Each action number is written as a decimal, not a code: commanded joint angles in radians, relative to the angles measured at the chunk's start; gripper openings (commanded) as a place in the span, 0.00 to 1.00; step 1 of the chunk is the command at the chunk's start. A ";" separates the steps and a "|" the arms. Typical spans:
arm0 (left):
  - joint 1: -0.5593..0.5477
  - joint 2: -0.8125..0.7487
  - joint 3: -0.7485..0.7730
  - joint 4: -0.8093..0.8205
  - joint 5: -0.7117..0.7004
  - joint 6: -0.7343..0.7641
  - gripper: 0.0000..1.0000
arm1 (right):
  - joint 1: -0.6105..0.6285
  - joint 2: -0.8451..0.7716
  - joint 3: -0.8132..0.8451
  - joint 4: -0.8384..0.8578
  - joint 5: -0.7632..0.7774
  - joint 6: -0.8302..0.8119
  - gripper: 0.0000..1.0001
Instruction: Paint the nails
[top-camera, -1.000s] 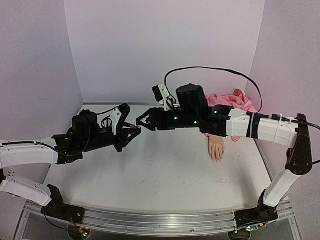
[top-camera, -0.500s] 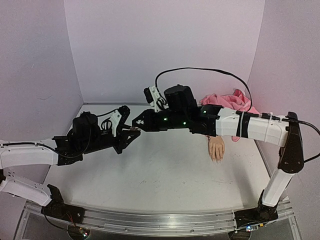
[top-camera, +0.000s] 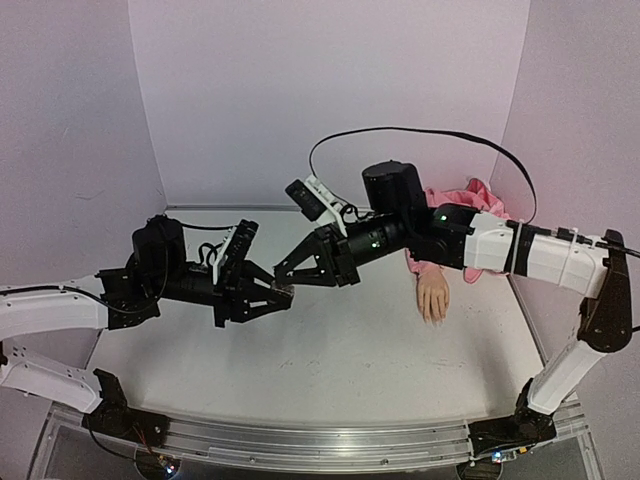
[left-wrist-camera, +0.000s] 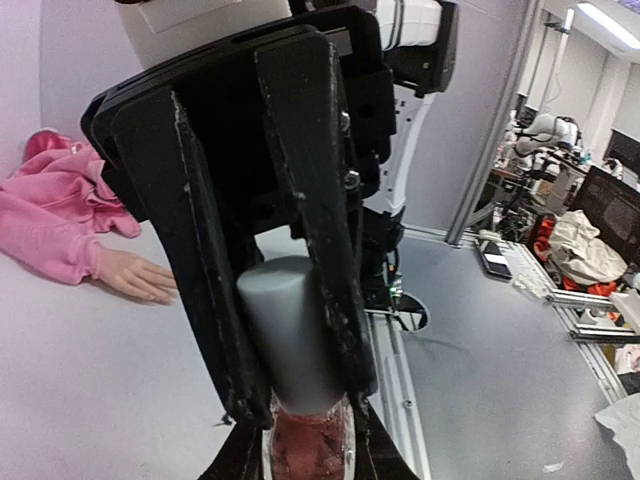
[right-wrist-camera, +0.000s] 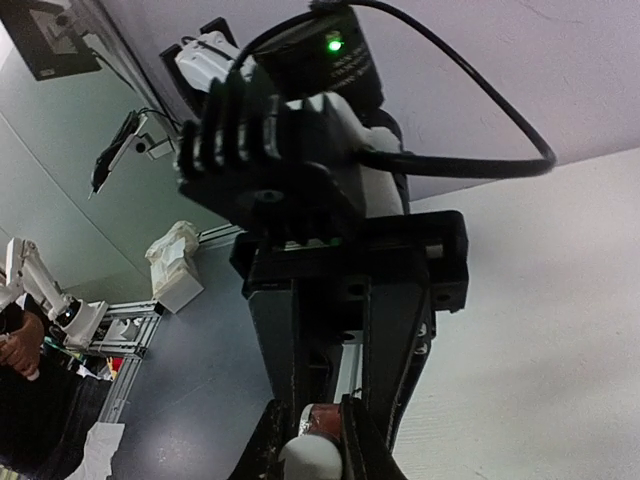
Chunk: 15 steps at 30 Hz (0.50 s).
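Observation:
A small polish bottle with reddish-pink polish (left-wrist-camera: 305, 445) sits between my left gripper's fingers (left-wrist-camera: 240, 462). My left gripper (top-camera: 283, 296) is shut on its glass body. My right gripper (top-camera: 284, 277) comes down from the upper right and is shut on the bottle's white cap (left-wrist-camera: 290, 340); the cap also shows in the right wrist view (right-wrist-camera: 312, 462). Both hold the bottle above the table, left of centre. The flesh-coloured mannequin hand (top-camera: 433, 297) lies flat at the right, sticking out of a pink sleeve (top-camera: 455, 205), well clear of both grippers. Its pale nails (top-camera: 436, 318) are too small to make out.
The white table (top-camera: 340, 370) is walled in by pale lilac panels at the back and both sides. A black cable (top-camera: 420, 132) loops above the right arm. The mannequin hand (left-wrist-camera: 135, 280) and pink sleeve (left-wrist-camera: 50, 220) show at the left of the left wrist view.
Both grippers have moved nearer and lower with the bottle. The right wrist has risen and now tilts down onto the cap.

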 joint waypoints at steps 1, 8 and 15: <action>0.006 0.029 0.063 0.121 0.043 -0.053 0.00 | 0.048 -0.063 -0.039 -0.016 -0.111 -0.075 0.00; 0.006 0.029 0.026 0.120 -0.161 -0.037 0.00 | 0.047 -0.117 -0.037 -0.027 0.286 0.055 0.62; 0.005 0.019 -0.015 0.104 -0.335 0.029 0.00 | 0.047 -0.136 -0.024 -0.072 0.503 0.242 0.81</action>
